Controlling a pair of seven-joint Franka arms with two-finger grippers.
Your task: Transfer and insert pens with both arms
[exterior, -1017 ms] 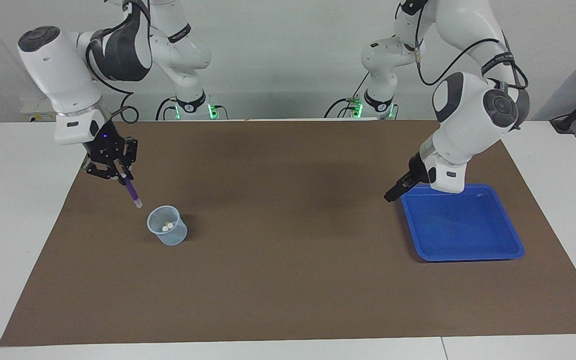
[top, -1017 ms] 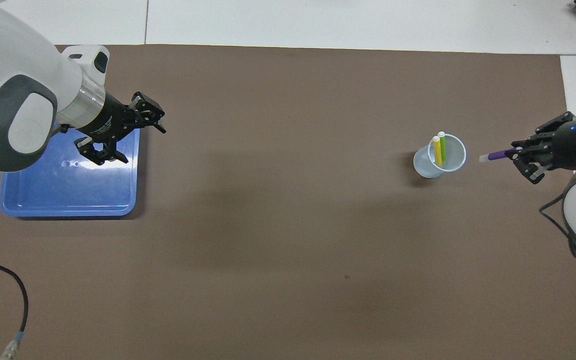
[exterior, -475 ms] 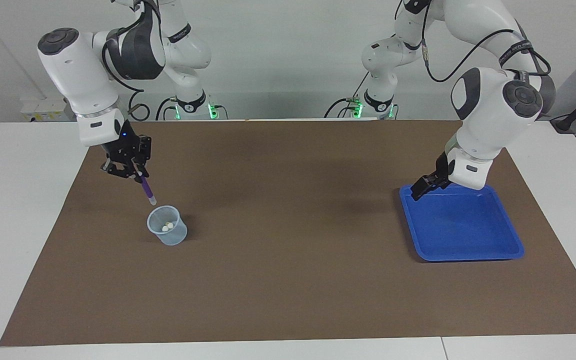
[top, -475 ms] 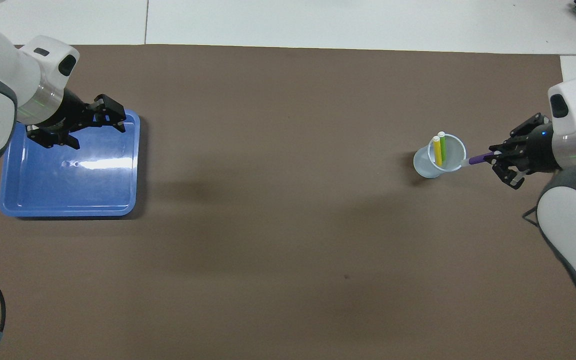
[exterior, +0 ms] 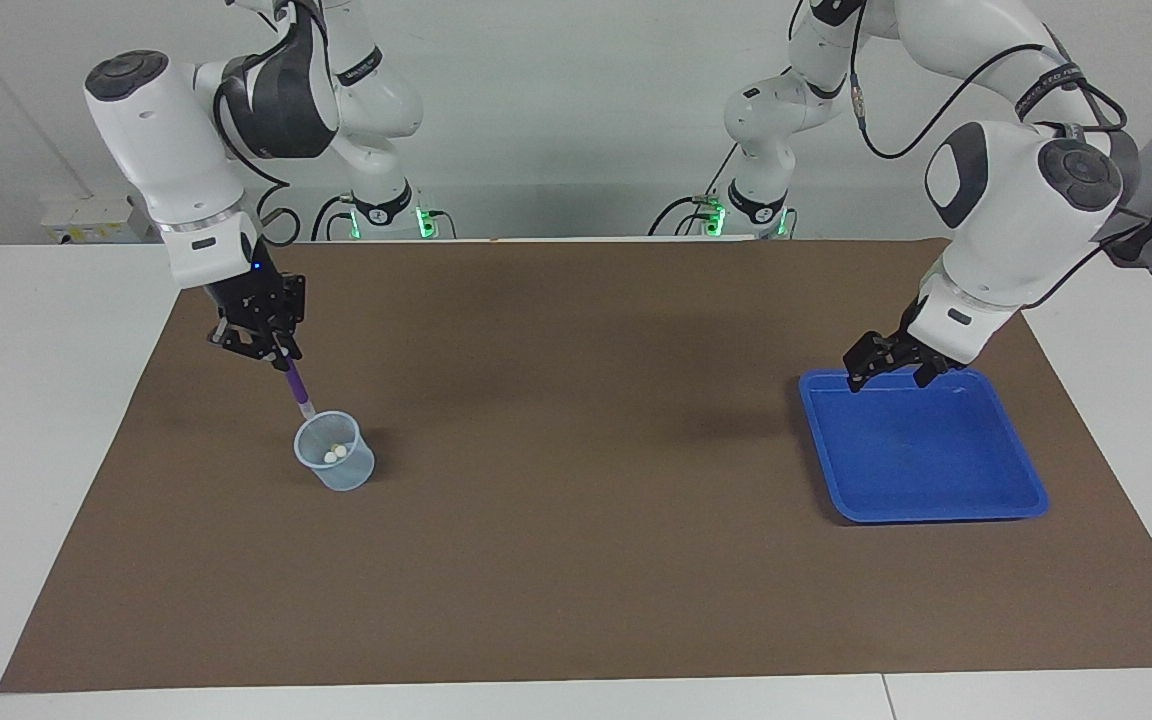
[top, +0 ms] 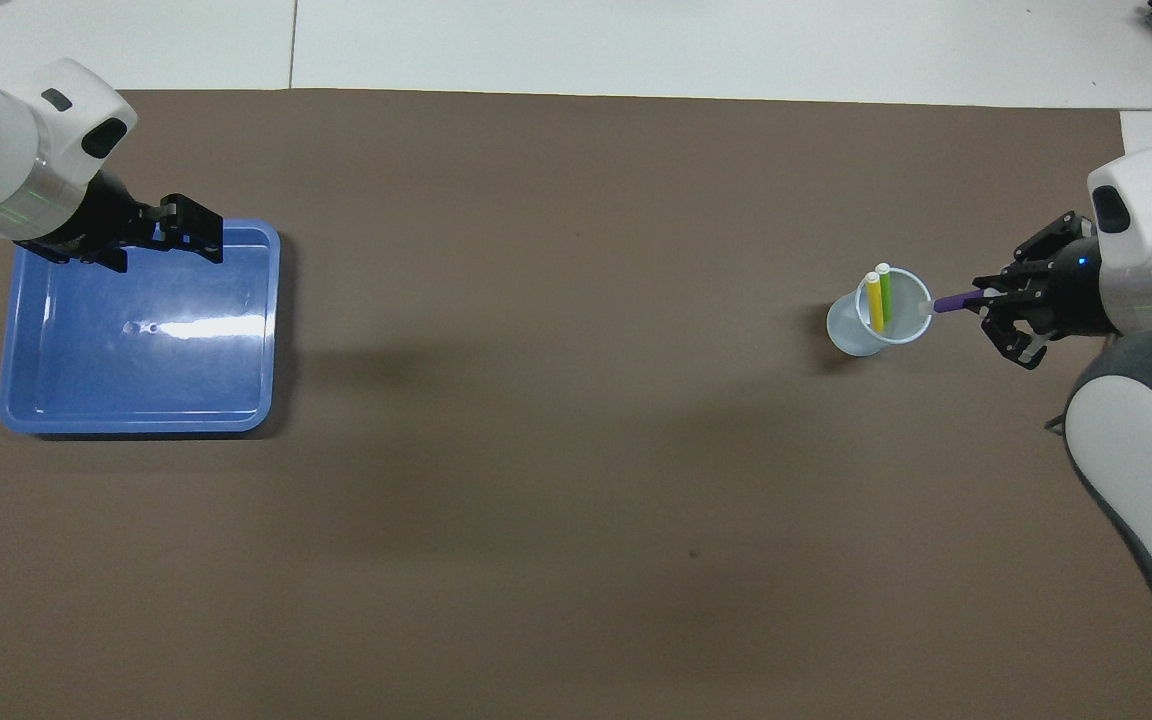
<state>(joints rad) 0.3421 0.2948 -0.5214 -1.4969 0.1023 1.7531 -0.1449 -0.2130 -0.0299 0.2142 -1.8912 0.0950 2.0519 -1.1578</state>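
I see my left pincer (top: 186, 228) spread wide over the blue tray's (top: 136, 420) rim, bare brown surface (top: 556, 400) between, and my right pincer (top: 996, 305) clamping the purple pen (top: 956, 299), tip at the cup's (top: 851, 335) rim, yellow pen (top: 874, 302) and green pen (top: 885, 290) inside.

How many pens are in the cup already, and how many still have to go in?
Two are in: the yellow pen and green pen stand in the cup. The right end effector holds the purple pen just over the rim. The blue tray holds none. The left end effector draws back to the left.
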